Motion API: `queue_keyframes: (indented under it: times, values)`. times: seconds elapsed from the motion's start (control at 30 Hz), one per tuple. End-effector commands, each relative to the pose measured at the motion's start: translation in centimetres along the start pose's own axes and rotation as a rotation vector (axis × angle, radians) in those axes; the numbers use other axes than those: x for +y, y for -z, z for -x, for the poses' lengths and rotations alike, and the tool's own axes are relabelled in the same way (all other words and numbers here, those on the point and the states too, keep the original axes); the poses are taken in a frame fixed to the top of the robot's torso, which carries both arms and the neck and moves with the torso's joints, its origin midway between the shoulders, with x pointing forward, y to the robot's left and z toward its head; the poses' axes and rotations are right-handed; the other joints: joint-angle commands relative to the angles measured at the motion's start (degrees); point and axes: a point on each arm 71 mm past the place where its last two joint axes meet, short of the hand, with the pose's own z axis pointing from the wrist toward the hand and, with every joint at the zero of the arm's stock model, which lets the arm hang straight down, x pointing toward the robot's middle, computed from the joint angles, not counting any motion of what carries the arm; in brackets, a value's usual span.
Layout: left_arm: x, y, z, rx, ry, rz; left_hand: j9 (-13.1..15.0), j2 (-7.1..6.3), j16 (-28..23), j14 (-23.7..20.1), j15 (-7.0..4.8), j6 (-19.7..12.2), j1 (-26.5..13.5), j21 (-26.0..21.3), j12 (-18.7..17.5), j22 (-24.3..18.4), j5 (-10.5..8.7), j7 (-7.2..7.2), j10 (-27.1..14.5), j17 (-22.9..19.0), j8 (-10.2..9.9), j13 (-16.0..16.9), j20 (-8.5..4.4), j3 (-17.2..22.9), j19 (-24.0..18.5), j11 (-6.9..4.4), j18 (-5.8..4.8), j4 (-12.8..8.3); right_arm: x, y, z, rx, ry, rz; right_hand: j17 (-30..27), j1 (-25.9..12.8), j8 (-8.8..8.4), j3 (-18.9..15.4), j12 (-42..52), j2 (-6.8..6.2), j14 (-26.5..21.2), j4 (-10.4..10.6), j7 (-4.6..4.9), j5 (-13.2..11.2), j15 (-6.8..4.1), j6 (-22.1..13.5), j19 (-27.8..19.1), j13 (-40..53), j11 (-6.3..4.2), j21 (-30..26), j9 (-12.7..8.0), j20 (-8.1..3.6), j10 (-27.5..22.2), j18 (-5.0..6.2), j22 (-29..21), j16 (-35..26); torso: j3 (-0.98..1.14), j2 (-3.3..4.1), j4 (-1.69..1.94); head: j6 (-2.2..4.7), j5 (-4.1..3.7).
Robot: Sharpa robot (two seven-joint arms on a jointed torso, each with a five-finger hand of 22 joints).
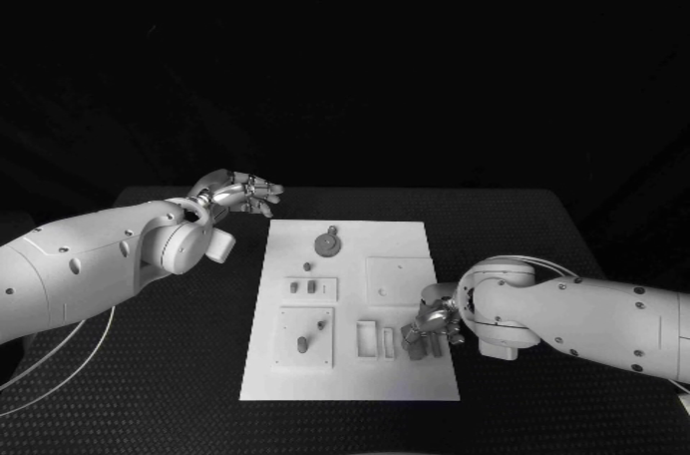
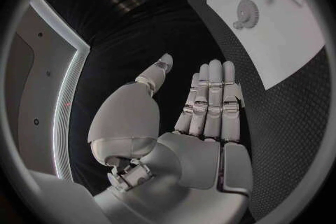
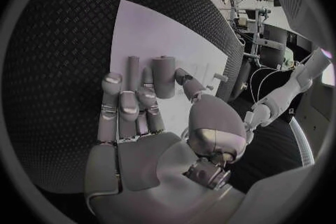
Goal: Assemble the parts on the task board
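The right hand (image 1: 435, 323) is low over the near right part of the task board (image 1: 388, 240). Its fingers (image 3: 128, 109) lie side by side and point down, well above the board. Just past the fingertips lie two grey parts, a fat round peg (image 3: 163, 75) and a thinner peg (image 3: 133, 70) beside it. The fingertips look very close to these pegs, but I cannot tell if the hand holds one or just touches them. The thumb (image 3: 189, 83) points out to the side of the fat peg. The board's near edge and its right edge are both close to this hand, with bare black table (image 1: 532, 415) beyond them.

Just left of the right hand, two small upright frames (image 1: 377, 339) sit on the board. Further left is a raised square plate (image 1: 306, 336) with two pegs on it. Beyond that is a smaller plate (image 1: 311, 288) with two little pegs, and a plain square (image 1: 399, 278) lies just past the right hand.

Farther off, near the far end of the board, lies a round gear part (image 1: 328, 241).

The left hand (image 1: 237, 195) is up in the air, off the far left corner of the board. Its fingers (image 2: 213, 102) are straight and pressed together, the thumb (image 2: 155, 74) stands apart, and it holds nothing. The board's left edge runs well apart from this hand, with open black table between them.
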Motion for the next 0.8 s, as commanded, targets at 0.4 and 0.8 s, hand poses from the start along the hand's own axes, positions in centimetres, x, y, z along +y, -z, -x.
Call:
queue_keyframes:
  times: [0.4,0.8]
  values:
    - [-0.2,-0.1,-0.3,0.016,0.004,-0.007,-0.1,0.37,-0.3,0.0,0.20,0.3,0.0,-0.4,0.2,0.1,-0.22,-0.12,0.2,0.1,0.4,0.1,0.35,-0.2,0.0,-0.31,0.09,-0.2,0.9,1.4,1.5,-0.051,-0.058,0.045,1.0,-0.5,0.28,0.5,-0.3,0.42,1.3,-0.3,-0.09,0.1,-0.19,0.9,0.7,0.3,-0.08,0.5,0.2,-0.15,0.9,1.55,0.4,0.5,-0.01,0.00,-0.01,0.24,-0.24]
    - [-0.2,-0.1,-0.4,0.019,0.004,-0.008,-0.1,0.34,-0.3,0.0,0.20,0.3,0.0,-0.4,0.2,0.1,-0.22,-0.13,0.2,0.1,0.4,0.1,0.35,-0.2,0.0,-0.31,0.10,-0.3,2.7,1.3,1.1,0.021,-0.093,0.078,0.9,-1.2,0.19,0.6,-0.4,-0.23,1.4,0.1,-0.15,0.1,-0.28,1.0,0.9,0.4,-0.15,0.6,0.1,-0.27,1.1,1.55,0.4,0.5,-0.04,0.01,-0.05,0.35,-0.04]
